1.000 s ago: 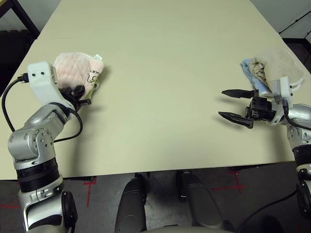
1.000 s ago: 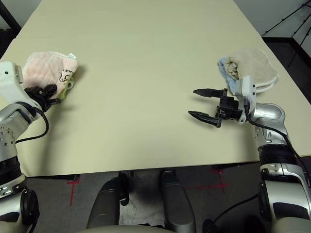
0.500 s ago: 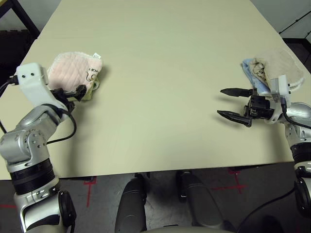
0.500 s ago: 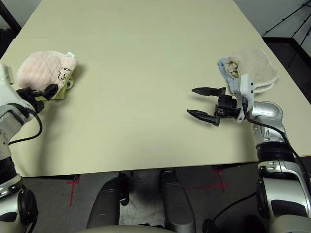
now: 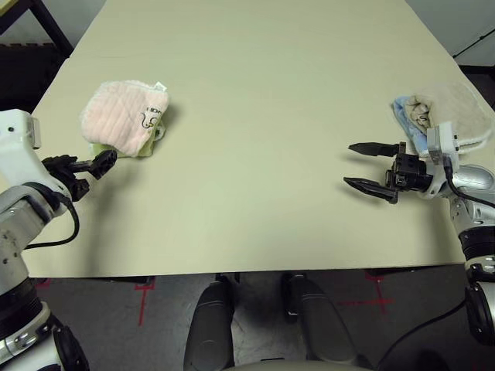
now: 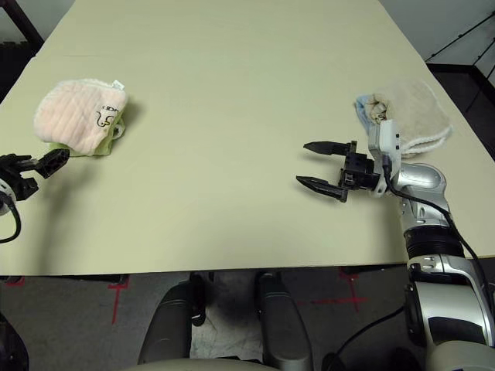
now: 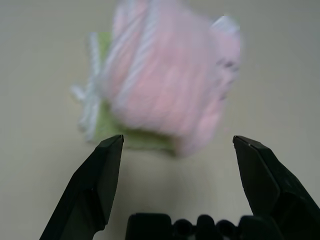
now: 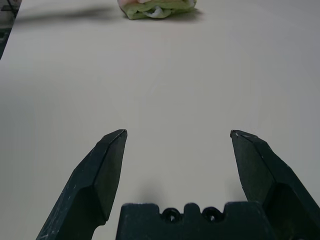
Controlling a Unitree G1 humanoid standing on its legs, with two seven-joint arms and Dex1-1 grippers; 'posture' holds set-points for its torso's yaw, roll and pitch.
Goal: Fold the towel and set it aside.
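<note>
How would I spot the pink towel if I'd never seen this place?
On the big pale table, look near its left edge. The folded pink towel lies on a green cloth. Its dark stitched picture and pink colour set it apart from the beige-and-blue bundle at right.

Pale table (image 5: 247,154) is filling most of the view, straight edge running above dark floor (image 5: 255,332). Red tape marks (image 5: 144,297) are showing there. Light wall (image 6: 418,23) is standing beyond the far right corner.
</note>
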